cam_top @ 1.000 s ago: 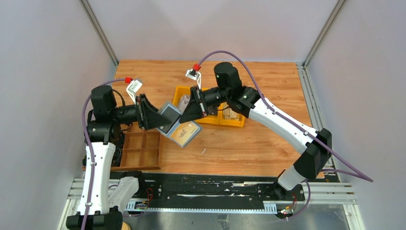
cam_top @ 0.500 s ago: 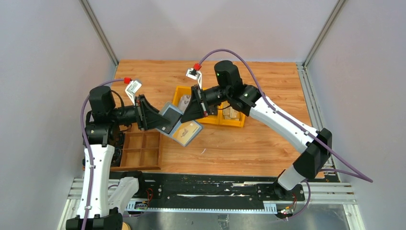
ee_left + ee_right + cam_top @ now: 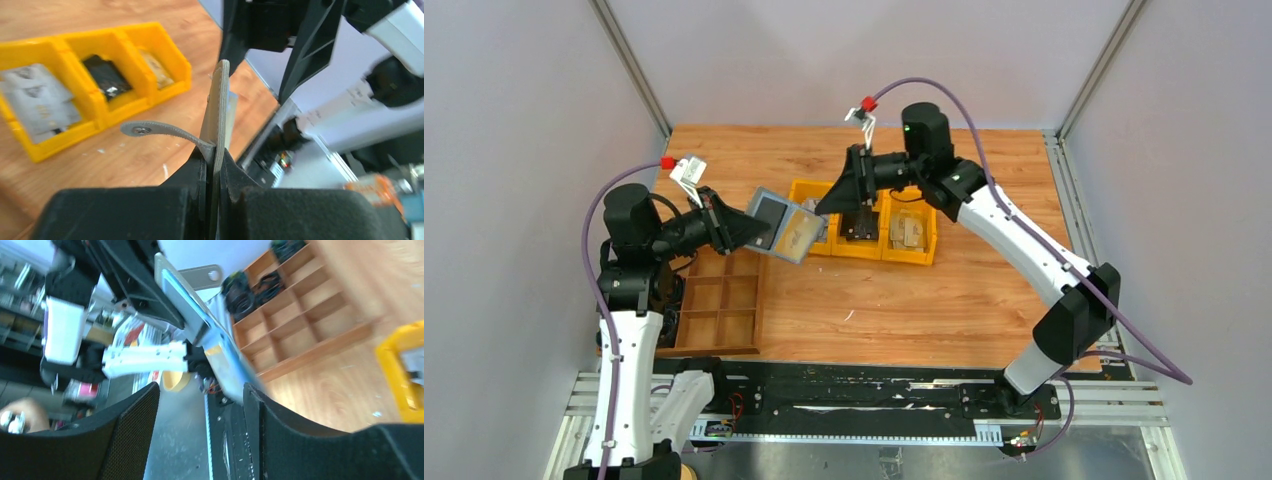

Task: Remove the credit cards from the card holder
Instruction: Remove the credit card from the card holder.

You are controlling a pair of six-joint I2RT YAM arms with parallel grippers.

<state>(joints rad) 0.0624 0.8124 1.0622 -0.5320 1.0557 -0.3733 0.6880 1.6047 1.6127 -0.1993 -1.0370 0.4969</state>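
The grey-blue card holder (image 3: 774, 222) hangs open above the table, and my left gripper (image 3: 746, 228) is shut on its left edge. A tan credit card (image 3: 802, 233) shows in its right half. In the left wrist view the card holder (image 3: 219, 110) is edge-on between my pads, its closing tab (image 3: 150, 131) curling left. My right gripper (image 3: 832, 203) stands open just right of the holder. The right wrist view shows the blurred card holder (image 3: 197, 322) reaching down towards one of my fingertips (image 3: 252, 400); I cannot tell whether it touches.
A row of yellow bins (image 3: 921, 258) stands behind the holder; it holds grey cards (image 3: 35, 100), a black block (image 3: 105, 75) and tan items (image 3: 155, 62). A brown wooden compartment tray (image 3: 724, 310) lies at the front left, under the left arm.
My left gripper has shut on the holder and moved it towards the far side of the table. My right gripper has opened, let go of it and moved towards the far side too.
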